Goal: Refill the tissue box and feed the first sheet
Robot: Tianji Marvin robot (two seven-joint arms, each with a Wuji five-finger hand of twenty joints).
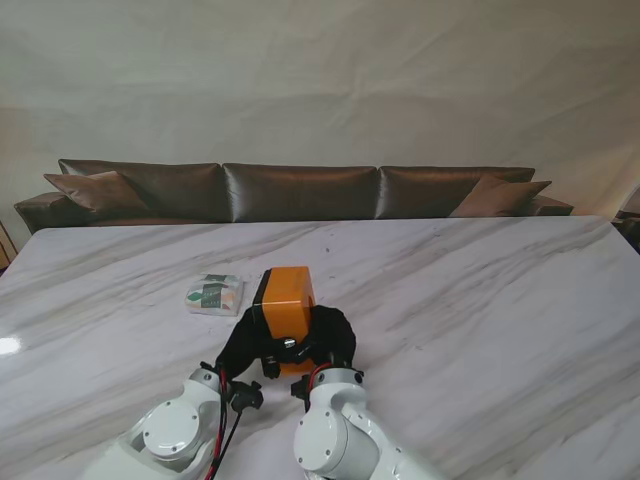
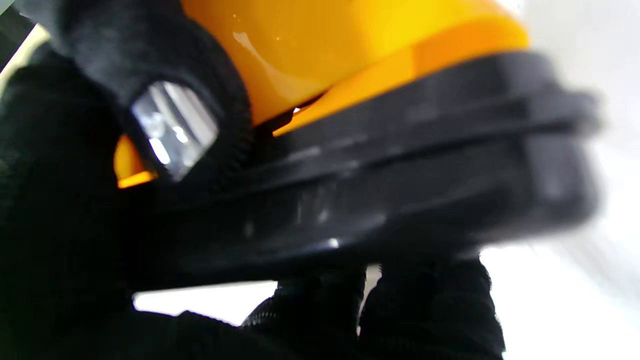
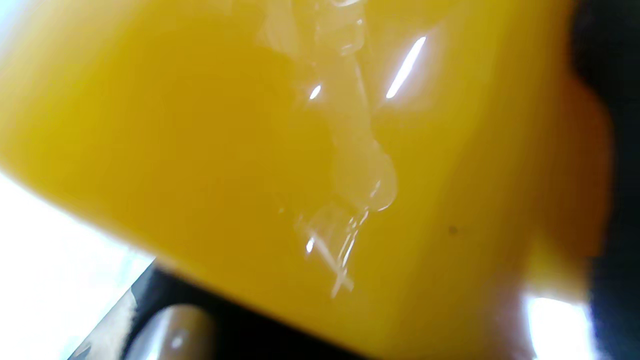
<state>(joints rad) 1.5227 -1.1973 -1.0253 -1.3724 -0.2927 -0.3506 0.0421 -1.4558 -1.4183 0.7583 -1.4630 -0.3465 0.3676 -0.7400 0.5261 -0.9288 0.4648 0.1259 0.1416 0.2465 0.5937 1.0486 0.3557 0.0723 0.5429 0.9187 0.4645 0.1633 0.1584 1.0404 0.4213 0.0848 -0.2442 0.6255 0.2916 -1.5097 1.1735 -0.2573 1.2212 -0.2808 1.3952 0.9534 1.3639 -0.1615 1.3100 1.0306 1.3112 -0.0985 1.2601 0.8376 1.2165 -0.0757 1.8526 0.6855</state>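
1. Gripping the orange tissue box [image 1: 287, 300] from both sides, I had my left hand [image 1: 243, 350] closed on its black base [image 2: 410, 165] and my right hand [image 1: 333, 338] wrapped against its right flank, above the marble table [image 1: 480, 300] just in front of me.

2. Slippage was, as I judged it, the first risk: the glossy orange shell [image 3: 210, 140] offered little grip to gloved fingers [image 2: 430, 310], and an uneven pull could have let it twist out of my hold.

3. Separation was the second risk; a thin gap showed between shell and base in the left wrist view, and if the two came apart suddenly, one half could have dropped onto the table or skidded away.

4. Collision was the third: the wrapped tissue pack [image 1: 214, 294] lay just to the left of the box, apart from it, and a swing of the box could have knocked it out of reach.

5. Seen up close, the box was a smooth, shiny orange cover over a matte black bottom section, tilted in my hands rather than sitting flat. A clear, crinkled film or smear caught the light on the orange face in the right wrist view; I could not tell what it was, nor whether any tissue was inside.
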